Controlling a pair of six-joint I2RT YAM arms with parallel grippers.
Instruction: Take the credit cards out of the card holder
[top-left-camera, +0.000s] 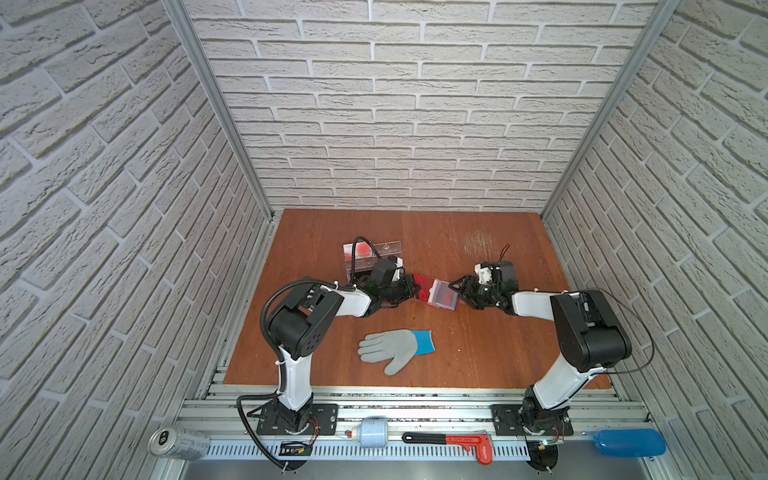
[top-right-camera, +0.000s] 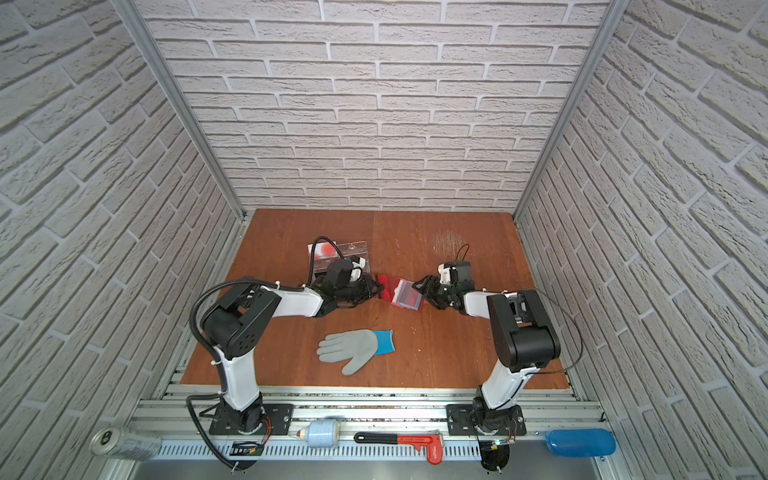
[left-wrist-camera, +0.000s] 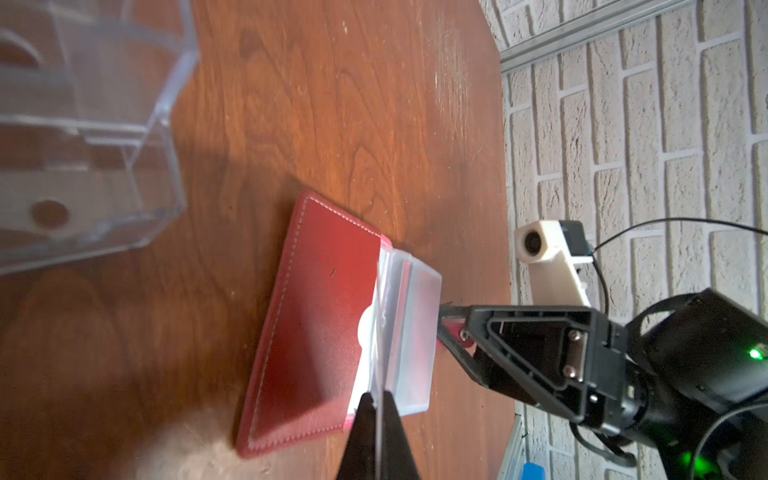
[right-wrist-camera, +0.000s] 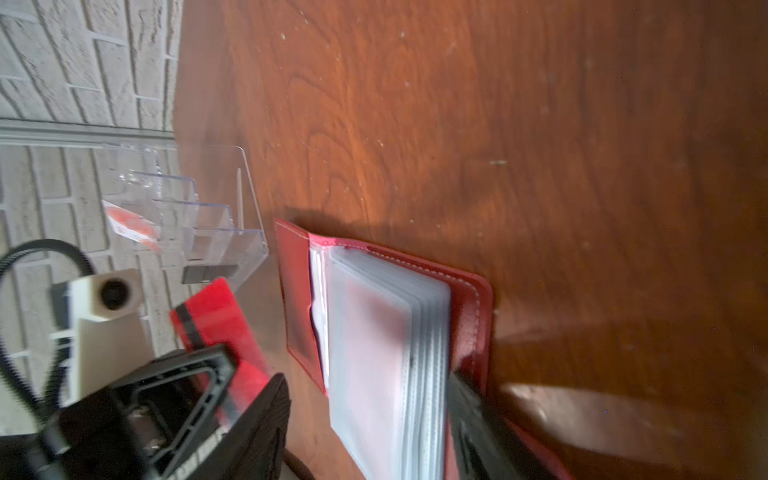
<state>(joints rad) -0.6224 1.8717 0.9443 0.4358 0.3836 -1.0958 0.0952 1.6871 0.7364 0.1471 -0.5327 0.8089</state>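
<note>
The dark red card holder (top-left-camera: 442, 295) (top-right-camera: 405, 297) lies open on the wooden table between my two grippers. Its left cover (left-wrist-camera: 320, 324) lies flat, and a stack of clear sleeves (right-wrist-camera: 386, 332) rests on the right cover. My left gripper (left-wrist-camera: 379, 399) (top-left-camera: 415, 286) is shut on a thin card seen edge-on. In the right wrist view this is a red credit card (right-wrist-camera: 216, 316) with a dark stripe, held up beside the holder. My right gripper (right-wrist-camera: 368, 376) (top-left-camera: 455, 286) is open, one finger on each side of the sleeve stack.
A clear acrylic tiered stand (top-left-camera: 374, 257) (left-wrist-camera: 83, 145) holding a white card with a red circle (top-left-camera: 363, 249) sits just behind my left gripper. A grey and blue glove (top-left-camera: 395, 347) lies nearer the front. A can, a wrench and bottles rest on the front rail.
</note>
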